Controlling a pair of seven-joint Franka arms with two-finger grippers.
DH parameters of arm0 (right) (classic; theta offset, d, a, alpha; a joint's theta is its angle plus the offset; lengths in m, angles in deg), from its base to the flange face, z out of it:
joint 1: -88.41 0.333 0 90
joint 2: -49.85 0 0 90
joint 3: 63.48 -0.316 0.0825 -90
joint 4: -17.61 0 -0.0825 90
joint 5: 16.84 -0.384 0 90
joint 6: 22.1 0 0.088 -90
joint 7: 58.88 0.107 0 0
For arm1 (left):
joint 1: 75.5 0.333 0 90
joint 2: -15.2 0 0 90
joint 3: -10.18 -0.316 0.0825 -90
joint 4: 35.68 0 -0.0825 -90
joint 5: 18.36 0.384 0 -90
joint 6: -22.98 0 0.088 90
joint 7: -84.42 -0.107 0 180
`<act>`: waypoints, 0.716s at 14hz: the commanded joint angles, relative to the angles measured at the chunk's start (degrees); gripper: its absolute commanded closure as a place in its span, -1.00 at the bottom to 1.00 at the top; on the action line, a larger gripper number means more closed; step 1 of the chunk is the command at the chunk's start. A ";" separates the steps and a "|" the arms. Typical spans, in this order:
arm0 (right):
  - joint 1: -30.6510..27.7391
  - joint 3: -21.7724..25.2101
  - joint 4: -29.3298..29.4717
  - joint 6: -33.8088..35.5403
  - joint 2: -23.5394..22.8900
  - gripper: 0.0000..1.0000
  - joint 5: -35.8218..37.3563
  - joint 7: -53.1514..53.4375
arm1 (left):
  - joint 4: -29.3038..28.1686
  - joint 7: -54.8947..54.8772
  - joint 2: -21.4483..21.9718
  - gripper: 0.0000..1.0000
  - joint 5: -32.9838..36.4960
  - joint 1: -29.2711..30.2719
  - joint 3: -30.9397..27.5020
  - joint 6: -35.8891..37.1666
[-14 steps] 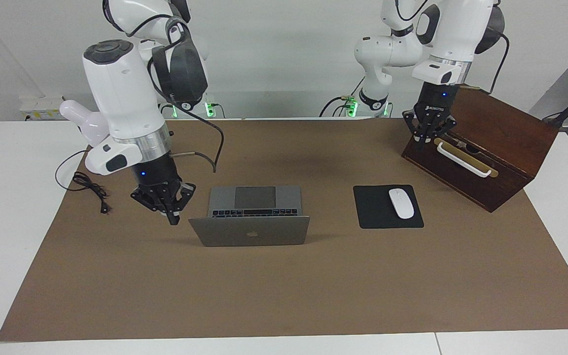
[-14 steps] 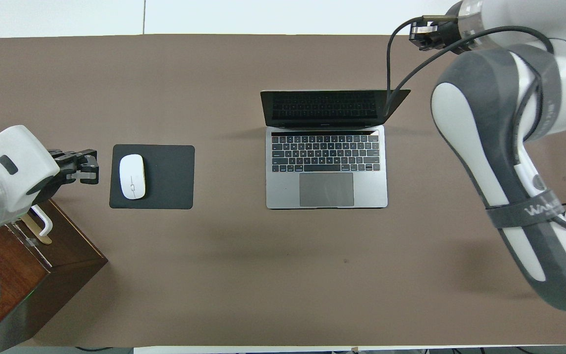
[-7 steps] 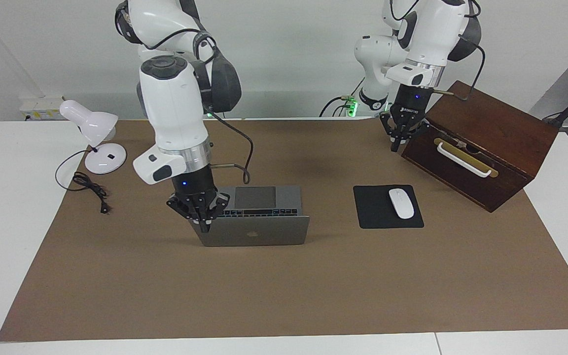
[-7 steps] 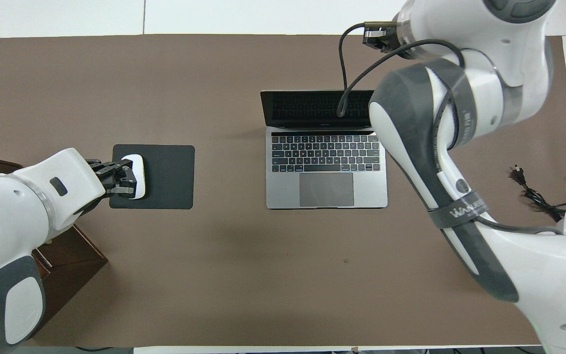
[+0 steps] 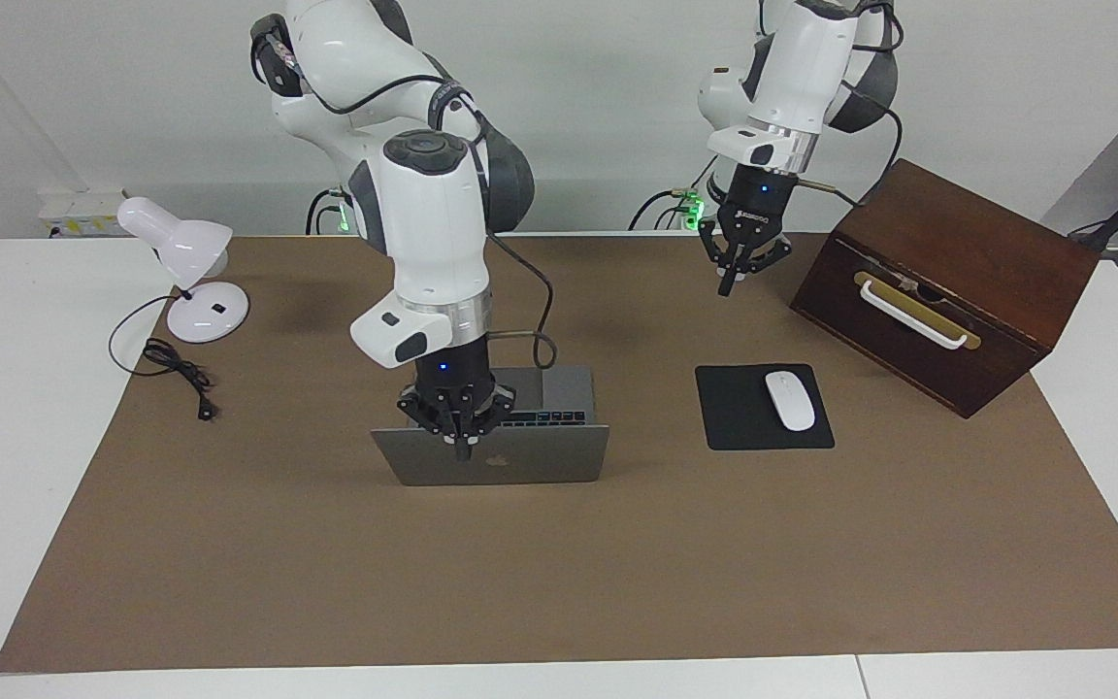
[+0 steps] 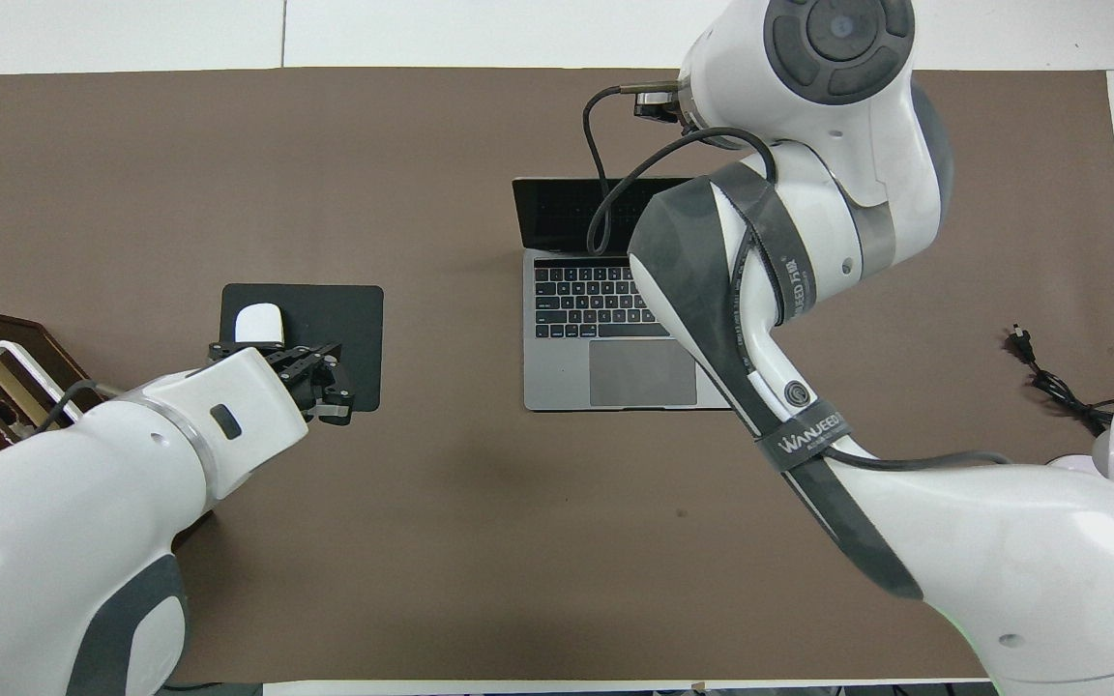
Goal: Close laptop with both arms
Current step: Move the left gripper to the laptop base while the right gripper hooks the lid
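Note:
The silver-grey laptop (image 5: pixel 530 468) stands open in the middle of the brown mat, its lid with the apple logo upright. Its keyboard (image 6: pixel 581 307) and trackpad show in the overhead view. My right gripper (image 5: pixel 463 447) points down with its fingers together, at the lid's top edge beside the logo. In the overhead view the right arm hides it and part of the laptop. My left gripper (image 5: pixel 729 280) hangs in the air with its fingers together, apart from the laptop. In the overhead view it (image 6: pixel 328 391) is over the mouse pad's edge.
A black mouse pad (image 5: pixel 739 432) with a white mouse (image 5: pixel 789 400) lies toward the left arm's end. A brown wooden box (image 5: pixel 967 243) with a white handle stands beside it. A white desk lamp (image 5: pixel 185 257) and its black cable (image 5: pixel 176 374) are at the right arm's end.
My right gripper has moved from beside the laptop to the lid's top edge near the logo. My left gripper has moved away from the wooden box toward the middle of the table.

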 commanded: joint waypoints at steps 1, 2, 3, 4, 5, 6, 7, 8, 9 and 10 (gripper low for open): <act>-0.96 -0.34 1.63 -1.14 -1.03 1.00 1.34 0.89 | -2.99 0.60 0.67 1.00 -0.82 -2.33 -0.76 -4.75; -1.14 -0.34 1.63 -1.24 -1.12 1.00 1.34 0.54 | -2.99 0.51 -0.55 1.00 -0.82 -2.86 -0.76 -6.68; -1.14 -0.34 1.54 -1.67 -1.12 1.00 1.25 0.45 | -2.99 0.60 -1.87 1.00 -0.82 -3.39 -0.76 -8.44; -1.40 -0.42 1.45 -2.37 -1.12 1.00 0.99 0.28 | -2.99 0.86 -3.10 1.00 -0.82 -4.61 -0.76 -10.11; -1.93 -0.42 1.36 -2.38 -1.20 1.00 0.73 -0.24 | -2.99 1.56 -4.68 1.00 -0.82 -4.98 -0.76 -12.04; -2.11 -0.42 1.19 -2.47 -1.21 1.00 0.64 -0.42 | -2.99 1.74 -6.35 1.00 -0.82 -5.41 -0.76 -14.23; -2.11 -0.42 1.10 -2.64 -1.29 1.00 0.55 -0.60 | -2.99 1.83 -8.02 1.00 -0.82 -6.11 -0.76 -16.25; -2.20 -0.42 1.10 -2.82 -1.47 1.00 0.29 -1.04 | -2.91 2.09 -9.78 1.00 -0.82 -6.30 -0.76 -18.36; -2.28 -0.42 1.01 -2.82 -1.47 1.00 0.20 -1.82 | -2.91 2.53 -11.53 1.00 -0.82 -6.91 -0.76 -20.56; -2.46 -0.42 0.84 -2.82 -1.56 1.00 0.11 -2.09 | -2.91 2.71 -13.55 1.00 -0.82 -7.43 -0.76 -23.02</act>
